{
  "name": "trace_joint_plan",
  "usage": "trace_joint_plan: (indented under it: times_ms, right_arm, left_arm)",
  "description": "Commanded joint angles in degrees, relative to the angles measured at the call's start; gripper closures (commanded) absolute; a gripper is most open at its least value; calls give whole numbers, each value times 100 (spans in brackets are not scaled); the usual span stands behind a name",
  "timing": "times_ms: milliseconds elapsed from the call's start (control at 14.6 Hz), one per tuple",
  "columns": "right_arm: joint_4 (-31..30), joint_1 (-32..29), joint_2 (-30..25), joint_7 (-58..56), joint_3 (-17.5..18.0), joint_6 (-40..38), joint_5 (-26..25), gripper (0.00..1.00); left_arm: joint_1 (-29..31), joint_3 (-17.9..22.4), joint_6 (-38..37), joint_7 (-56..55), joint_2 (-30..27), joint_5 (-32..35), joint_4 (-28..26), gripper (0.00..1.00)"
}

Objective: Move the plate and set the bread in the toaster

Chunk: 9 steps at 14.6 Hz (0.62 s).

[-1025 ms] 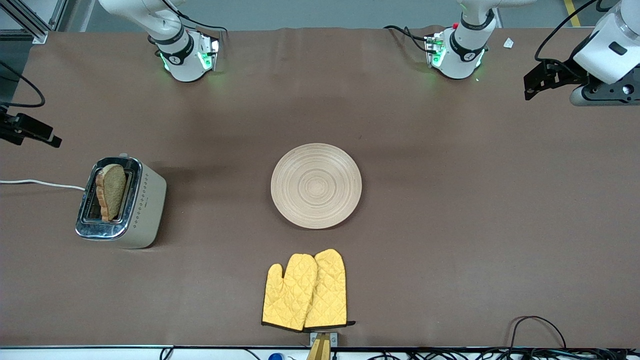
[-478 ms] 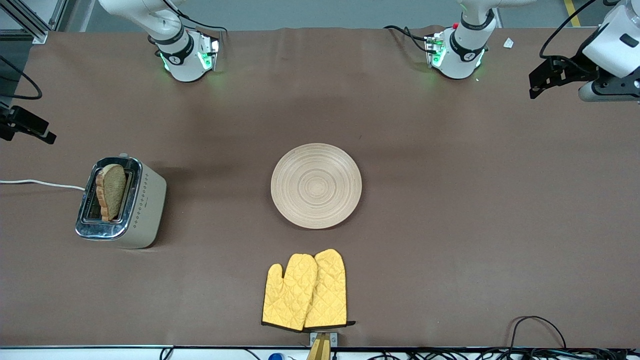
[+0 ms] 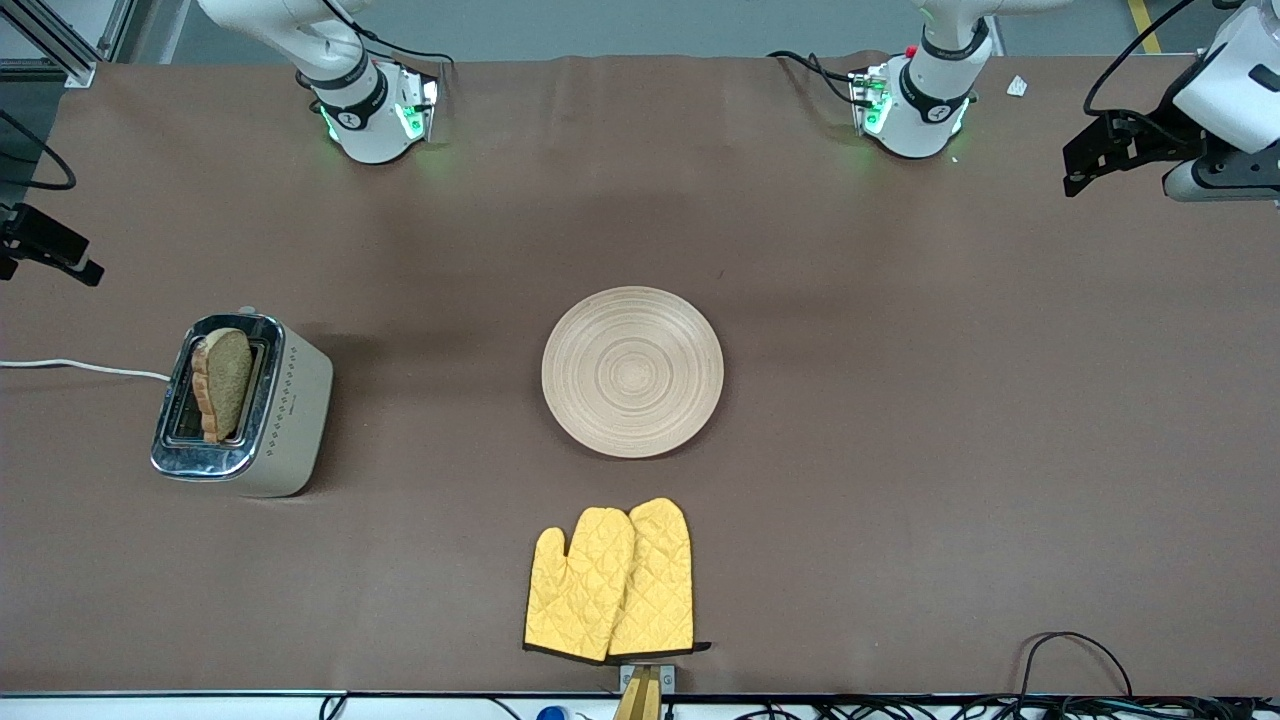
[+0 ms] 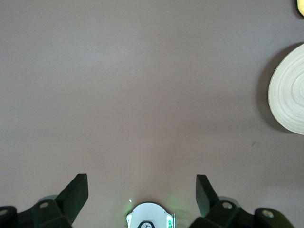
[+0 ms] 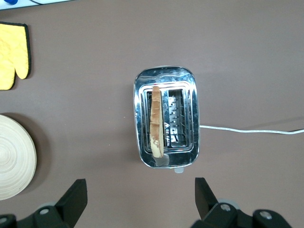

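The plate (image 3: 632,372) lies bare at the middle of the table; its edge also shows in the left wrist view (image 4: 289,92) and the right wrist view (image 5: 14,156). The toaster (image 3: 290,420) stands toward the right arm's end. The bread (image 3: 222,383) stands upright in the toaster slot on the plate's side and sticks out of the top, as the right wrist view shows (image 5: 156,121). My right gripper (image 5: 141,199) is open and empty, up over the table beside the toaster (image 5: 166,78). My left gripper (image 4: 142,190) is open and empty over bare table toward the left arm's end (image 3: 1210,178).
A pair of yellow oven mitts (image 3: 610,580) lies nearer the front camera than the plate. The toaster's white cord (image 3: 80,367) runs off the right arm's end of the table. Cables lie at the front edge (image 3: 1075,650).
Both hands have drifted a little outward toward their own ends of the table. The plate, toaster and bread have not moved.
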Motion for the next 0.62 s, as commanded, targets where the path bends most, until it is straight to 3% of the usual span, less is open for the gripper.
trace_joint_plan:
  times_ms: [0,547]
  right_arm:
    - [70,-1468,18,94,1502,-69,-45,0]
    - [70,-1542,18,41,1540,-78,-89,0]
  left_arm:
    - [12,-6,-135,-10,59,-31,150,0]
    - [21,-6,-126,112,59,-84,150,0]
